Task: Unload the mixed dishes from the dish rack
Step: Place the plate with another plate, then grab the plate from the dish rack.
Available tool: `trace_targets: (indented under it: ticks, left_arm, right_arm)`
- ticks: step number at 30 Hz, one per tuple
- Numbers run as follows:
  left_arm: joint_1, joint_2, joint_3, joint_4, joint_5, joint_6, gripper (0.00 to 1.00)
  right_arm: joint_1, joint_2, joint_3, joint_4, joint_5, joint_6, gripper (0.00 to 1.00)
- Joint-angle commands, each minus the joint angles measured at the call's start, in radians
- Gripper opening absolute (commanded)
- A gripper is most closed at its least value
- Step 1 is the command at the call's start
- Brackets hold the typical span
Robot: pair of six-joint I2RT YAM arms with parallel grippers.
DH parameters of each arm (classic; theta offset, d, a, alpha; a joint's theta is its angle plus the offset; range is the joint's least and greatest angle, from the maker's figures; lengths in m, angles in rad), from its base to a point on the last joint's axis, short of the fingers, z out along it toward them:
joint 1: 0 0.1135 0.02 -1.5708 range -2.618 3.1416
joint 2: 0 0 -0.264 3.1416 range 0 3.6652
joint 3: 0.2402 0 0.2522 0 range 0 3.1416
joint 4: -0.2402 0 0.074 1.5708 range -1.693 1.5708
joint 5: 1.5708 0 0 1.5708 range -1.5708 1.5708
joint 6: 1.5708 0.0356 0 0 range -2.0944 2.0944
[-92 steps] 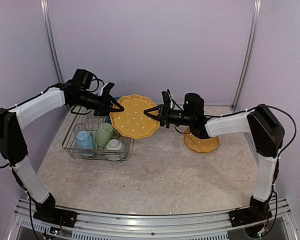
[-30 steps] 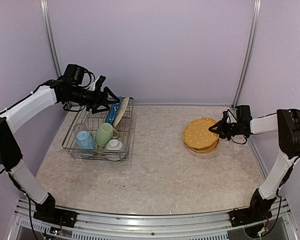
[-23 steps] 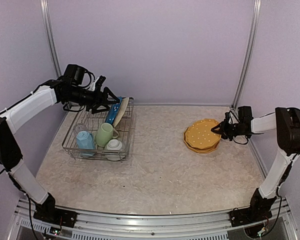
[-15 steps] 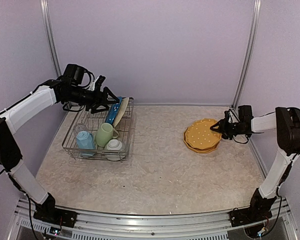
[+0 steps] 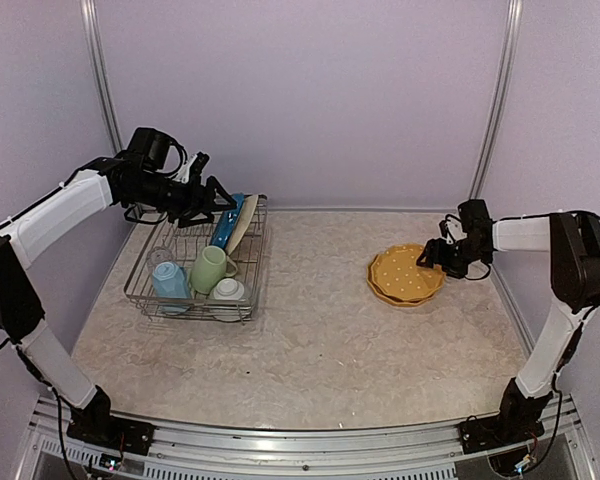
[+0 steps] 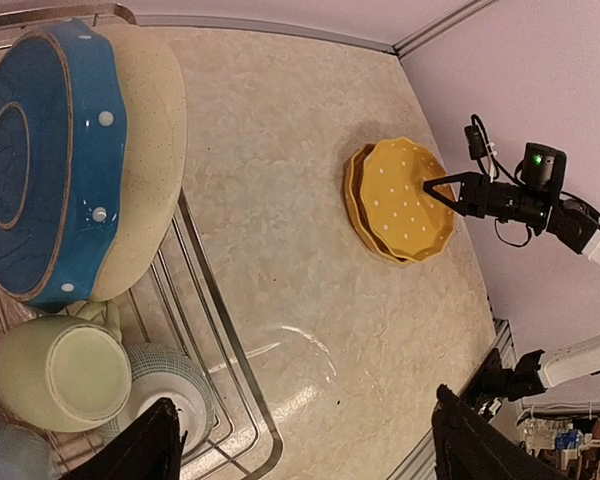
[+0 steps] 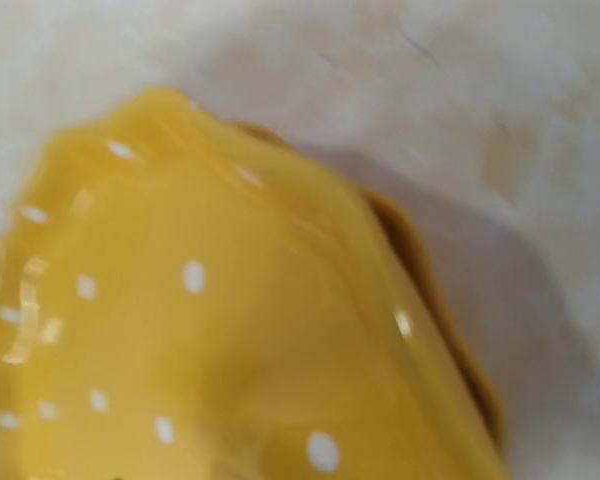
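the right gripper (image 5: 430, 257) has its jaws parted at the near-side rim of the yellow plates (image 5: 407, 275), well apart from the dish rack (image 5: 140, 290) on its left. nothing seems pinched between the jaws. the right wrist view shows no fingers, only the top plate's dotted face lying flat on the one beneath, the lower rim peeking out along one side. stacked like that, the pair takes one spot on the table (image 5: 320, 330) and leaves the ground nearer the rack free for what comes out next.

the left gripper (image 5: 223, 203) hangs above the rack's far end, jaws spread wide and holding nothing. its wrist camera looks at a slant across the blue dotted plate (image 6: 40, 160) and the cream plate (image 6: 155, 150). these stand on edge and lean together in the rack's dividers, rims up where fingers can close on them. i judge the blue one or the cream one to be the next pick, which calls for a drop onto a single rim without nipping both.

at the rack's near end sit the light green mug (image 5: 210, 268), the light blue cup (image 5: 170, 282) and the small white cup (image 5: 228, 290). the clear glass (image 5: 162, 257) is just behind the blue cup and hard to make out. roughly a quarter of the unloading looks done.
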Motion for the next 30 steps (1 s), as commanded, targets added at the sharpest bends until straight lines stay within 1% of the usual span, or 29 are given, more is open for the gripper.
trace_targets:
  ticks: [1, 7, 12, 15, 18, 20, 22, 23, 30]
  left_arm:
    - [-0.008, -0.009, 0.033, -0.032, -0.048, 0.026, 0.82]
    - [-0.02, -0.002, 0.034, -0.04, -0.073, 0.036, 0.82]
    - [-0.032, 0.01, 0.039, -0.055, -0.138, 0.054, 0.82]
    - [-0.044, 0.022, 0.041, -0.066, -0.198, 0.068, 0.83]
    - [-0.057, 0.04, 0.054, -0.085, -0.28, 0.082, 0.84]
    - [-0.062, 0.057, 0.075, -0.104, -0.336, 0.083, 0.85]
    - [-0.069, 0.092, 0.113, -0.131, -0.411, 0.078, 0.86]
    - [-0.074, 0.107, 0.135, -0.146, -0.444, 0.073, 0.86]
    - [-0.118, 0.316, 0.414, -0.306, -0.67, 0.055, 0.85]
  right_arm:
    - [0.019, -0.047, 0.025, -0.087, 0.14, -0.064, 0.74]
    - [0.025, -0.092, 0.021, -0.121, 0.201, -0.082, 0.8]
    - [0.04, -0.161, 0.001, -0.144, 0.261, -0.093, 0.84]
    - [0.065, -0.225, -0.058, -0.128, 0.282, -0.09, 0.86]
    - [0.084, -0.303, -0.143, -0.078, 0.285, -0.092, 0.89]
    - [0.086, -0.342, -0.18, -0.066, 0.317, -0.103, 0.9]
    - [0.086, -0.371, -0.195, -0.091, 0.395, -0.109, 0.9]
    - [0.086, -0.381, -0.201, -0.098, 0.408, -0.111, 0.9]
    - [0.086, -0.473, -0.255, -0.075, 0.365, -0.113, 0.9]
